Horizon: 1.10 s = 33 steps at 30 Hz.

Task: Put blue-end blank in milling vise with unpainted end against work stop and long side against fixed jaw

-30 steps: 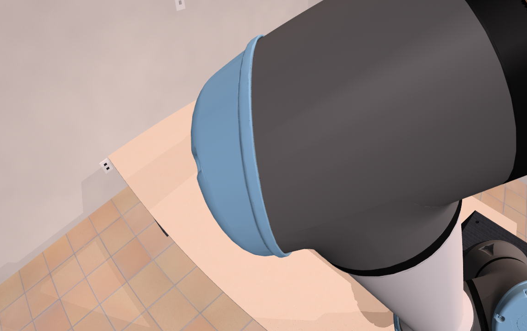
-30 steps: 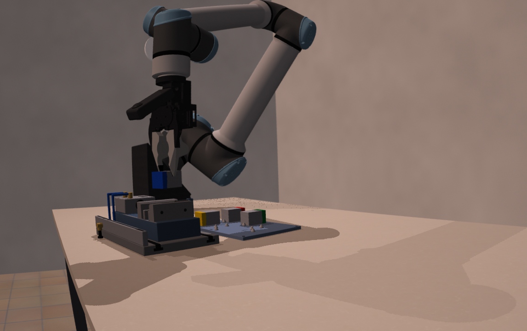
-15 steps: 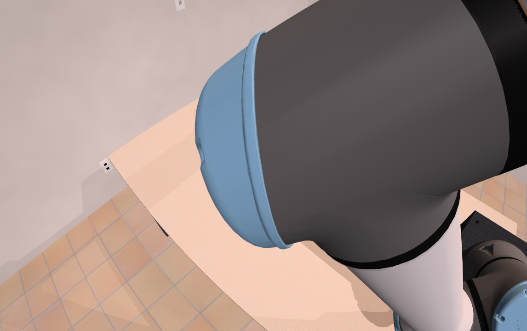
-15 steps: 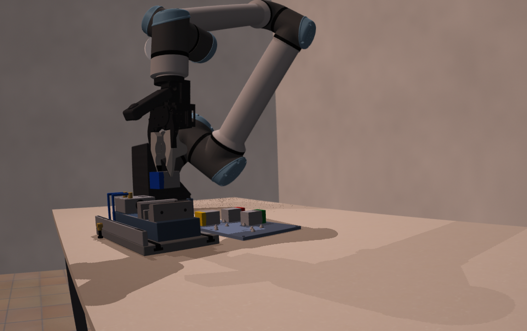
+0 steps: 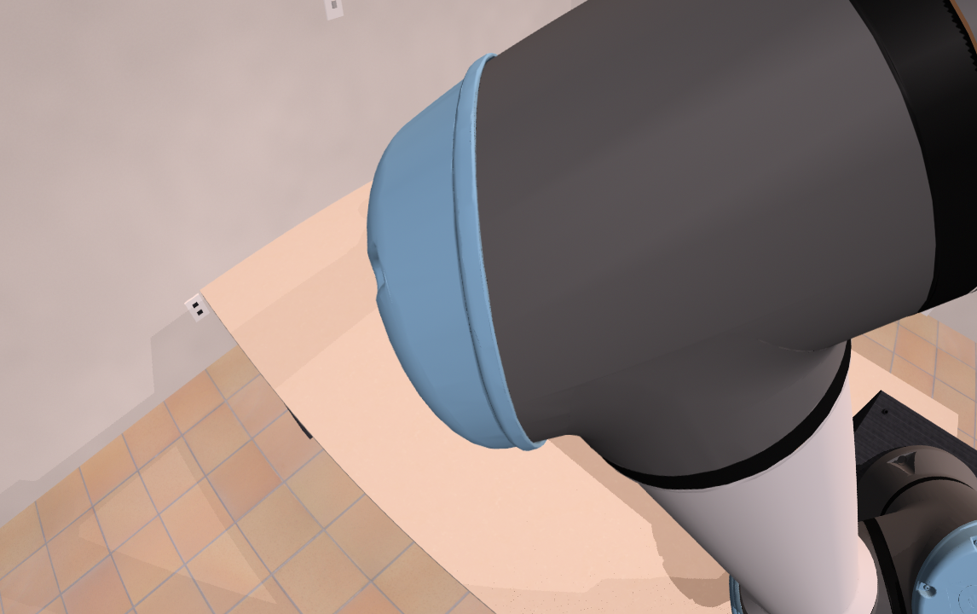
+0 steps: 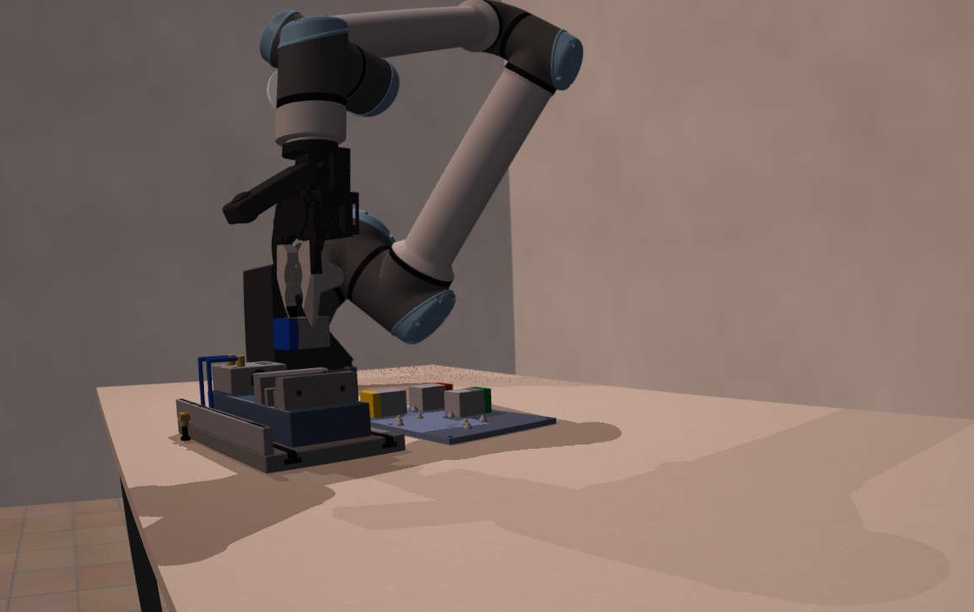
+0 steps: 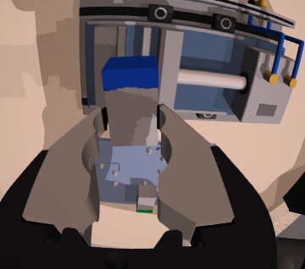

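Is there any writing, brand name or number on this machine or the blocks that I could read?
None: no readable text shows in any view.
The arm's blue joint cap carries faint raised marks, too blurred to read.
The blue-ended blank in the gripper, the vise and the plate carry no lettering.

Blank (image 7: 130,104) in the claw (image 7: 129,134): matt grey metal look, end painted flat blue, no shine. Claw fingers matt grey-tan, smooth; body behind them black, plastic-like. Vise (image 7: 258,87) past the blank: dull grey metal blocks, blue-painted base, pale smooth rod (image 7: 209,79) w/ slight sheen, blue hoses, brass-coloured fittings. Plate (image 7: 127,167) under the claw: flat light blue, small metal pins. Table (image 6: 627,487) smooth, matt beige. Arm (image 6: 475,160): satin grey tubes, dark joints, blue semi-gloss caps.
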Each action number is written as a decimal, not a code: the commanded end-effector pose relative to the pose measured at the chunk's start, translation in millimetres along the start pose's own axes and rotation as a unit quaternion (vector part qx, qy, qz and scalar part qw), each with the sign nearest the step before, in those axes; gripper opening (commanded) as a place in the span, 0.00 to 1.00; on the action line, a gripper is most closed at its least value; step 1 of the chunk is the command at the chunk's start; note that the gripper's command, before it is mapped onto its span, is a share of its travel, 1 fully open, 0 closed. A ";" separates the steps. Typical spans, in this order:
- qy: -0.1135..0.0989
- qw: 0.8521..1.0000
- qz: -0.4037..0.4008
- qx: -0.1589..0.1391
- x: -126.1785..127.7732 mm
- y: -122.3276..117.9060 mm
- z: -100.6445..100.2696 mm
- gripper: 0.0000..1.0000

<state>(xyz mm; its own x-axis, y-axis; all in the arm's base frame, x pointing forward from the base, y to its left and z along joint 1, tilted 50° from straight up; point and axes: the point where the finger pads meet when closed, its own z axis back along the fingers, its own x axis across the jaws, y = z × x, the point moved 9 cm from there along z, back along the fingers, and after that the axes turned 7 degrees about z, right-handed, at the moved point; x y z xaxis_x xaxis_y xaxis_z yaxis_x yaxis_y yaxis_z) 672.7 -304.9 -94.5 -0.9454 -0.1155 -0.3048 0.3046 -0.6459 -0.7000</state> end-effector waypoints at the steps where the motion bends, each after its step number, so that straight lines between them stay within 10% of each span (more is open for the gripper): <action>1: 0.000 1.000 -0.011 0.001 0.2 1.6 1.0 0.00; 33: 0.000 0.999 -0.042 0.001 1.7 5.0 0.7 0.00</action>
<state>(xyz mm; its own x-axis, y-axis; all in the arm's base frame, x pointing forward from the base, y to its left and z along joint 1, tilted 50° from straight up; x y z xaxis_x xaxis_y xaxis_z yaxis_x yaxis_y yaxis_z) 672.4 -307.5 -98.3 -0.9663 -0.0645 -0.2490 0.2296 -0.6530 -0.7217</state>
